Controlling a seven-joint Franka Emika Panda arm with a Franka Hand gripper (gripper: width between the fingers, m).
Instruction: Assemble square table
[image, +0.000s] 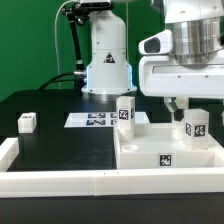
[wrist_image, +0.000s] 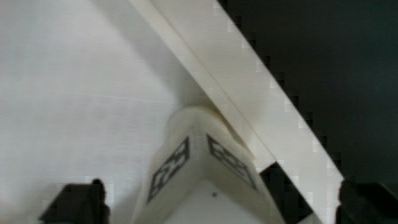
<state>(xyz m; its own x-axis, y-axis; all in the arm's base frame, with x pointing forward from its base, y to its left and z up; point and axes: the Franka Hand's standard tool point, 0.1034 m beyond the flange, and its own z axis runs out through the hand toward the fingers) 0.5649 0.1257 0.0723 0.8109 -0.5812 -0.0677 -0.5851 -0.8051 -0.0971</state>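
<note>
The square table's white top (image: 140, 150) lies at the exterior view's right, with a tag on its front rim. Three white tagged legs stand upright in its corners, at the back left (image: 125, 112), back right and front right (image: 194, 126). My gripper (image: 181, 104) hangs just above the front right leg and is open. In the wrist view that leg (wrist_image: 203, 165) sits between my gripper's (wrist_image: 217, 206) dark fingers (wrist_image: 75, 202), with a gap at each side, beside the top's raised rim (wrist_image: 222, 75). Another loose leg (image: 27, 122) lies on the black table at the left.
The marker board (image: 95, 120) lies flat behind the table top. A long low white border rail (image: 60, 181) runs along the front and turns up the left side. The robot's white base (image: 108, 60) stands at the back.
</note>
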